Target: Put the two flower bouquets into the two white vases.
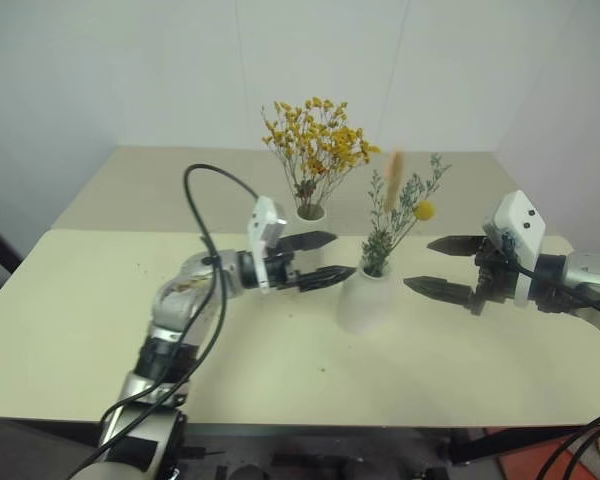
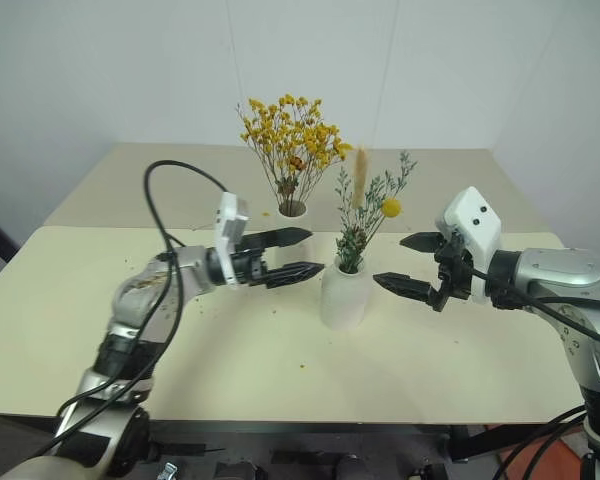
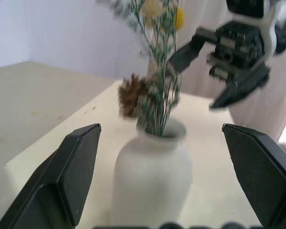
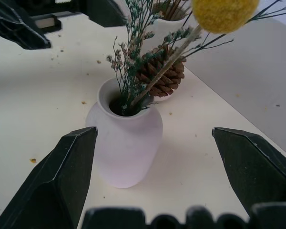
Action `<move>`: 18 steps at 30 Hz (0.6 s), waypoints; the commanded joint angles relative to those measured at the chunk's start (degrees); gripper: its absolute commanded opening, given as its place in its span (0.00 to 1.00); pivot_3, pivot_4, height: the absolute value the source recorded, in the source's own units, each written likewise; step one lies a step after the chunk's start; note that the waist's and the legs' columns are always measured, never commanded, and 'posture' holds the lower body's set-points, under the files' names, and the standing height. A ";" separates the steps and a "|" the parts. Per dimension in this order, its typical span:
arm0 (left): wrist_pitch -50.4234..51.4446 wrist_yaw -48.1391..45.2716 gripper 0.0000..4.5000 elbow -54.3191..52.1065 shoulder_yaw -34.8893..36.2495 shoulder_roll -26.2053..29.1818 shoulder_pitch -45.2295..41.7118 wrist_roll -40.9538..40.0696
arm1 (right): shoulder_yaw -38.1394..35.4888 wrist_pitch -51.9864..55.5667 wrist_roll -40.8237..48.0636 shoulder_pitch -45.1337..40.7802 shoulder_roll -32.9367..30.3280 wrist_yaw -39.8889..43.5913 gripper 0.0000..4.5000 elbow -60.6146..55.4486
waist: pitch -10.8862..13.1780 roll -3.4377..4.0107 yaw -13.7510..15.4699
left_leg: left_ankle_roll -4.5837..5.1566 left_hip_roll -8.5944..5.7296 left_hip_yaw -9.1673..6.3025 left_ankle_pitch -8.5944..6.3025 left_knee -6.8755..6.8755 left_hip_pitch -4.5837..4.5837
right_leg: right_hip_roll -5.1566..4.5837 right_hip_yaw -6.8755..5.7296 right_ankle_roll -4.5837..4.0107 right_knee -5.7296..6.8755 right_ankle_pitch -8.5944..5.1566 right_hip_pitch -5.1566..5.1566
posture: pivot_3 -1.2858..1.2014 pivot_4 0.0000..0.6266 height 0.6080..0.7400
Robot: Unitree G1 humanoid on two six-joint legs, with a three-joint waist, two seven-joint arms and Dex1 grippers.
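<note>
The grey-green sprig [image 1: 398, 215] with its yellow ball and pale plume stood in the squat white vase [image 1: 365, 297], stems down in the narrow neck, near the middle of the pale tabletop [image 1: 280, 370]. Behind it, farther from the robot, the bushy yellow-orange bouquet [image 1: 315, 140] rose from the tall white vase [image 1: 310, 213], whose rim alone showed clearly. A brown pine cone [image 4: 162, 71] sat up against the stems at the mouth of the squat vase. The left end effector [image 1: 315, 258] hung just beside the squat vase on the robot's left, fingers spread wide and holding nothing — not touching the vase. The right end effector [image 1: 442, 265] hovered on the other side, its fingers likewise apart and empty. Small crumbs of dried plant [image 2: 302, 366] dotted the tabletop.
</note>
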 commanded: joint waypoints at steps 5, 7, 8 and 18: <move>1.97 0.80 0.99 -7.65 8.23 8.19 8.53 -3.71 | -4.58 -5.23 -0.29 4.61 -0.16 1.66 1.00 0.26 | 0.00 0.00 0.61 | 0.00 0.02 0.03 0.00 0.02 0.00 | 0.00 -0.03 -0.01 -0.01 0.00 0.03 | 0.52 0.24 1.00; 2.34 0.26 0.99 -8.77 11.03 11.02 11.62 -4.70 | -6.69 -8.03 -0.31 6.86 0.34 2.47 1.00 0.70 | 0.00 0.00 0.63 | 0.01 0.06 0.04 -0.01 0.02 -0.01 | 0.01 -0.05 -0.01 -0.03 -0.01 0.02 | 0.52 0.24 1.00; 2.75 -0.06 0.99 -9.50 12.61 12.72 13.08 -5.35 | -7.85 -8.88 -0.12 7.94 0.35 2.87 1.00 1.12 | 0.00 0.00 0.61 | 0.01 0.06 0.04 -0.01 0.01 -0.04 | 0.01 -0.05 -0.02 -0.03 -0.01 -0.01 | 0.52 0.24 1.00; 0.47 -3.29 0.99 -12.58 19.41 22.50 19.76 -7.29 | -17.67 -11.96 -1.19 18.41 -1.57 3.50 1.00 1.95 | 0.00 0.00 0.66 | 0.01 0.12 0.18 -0.01 0.01 0.08 | 0.03 -0.04 -0.06 -0.02 -0.04 0.08 | 0.52 0.24 1.00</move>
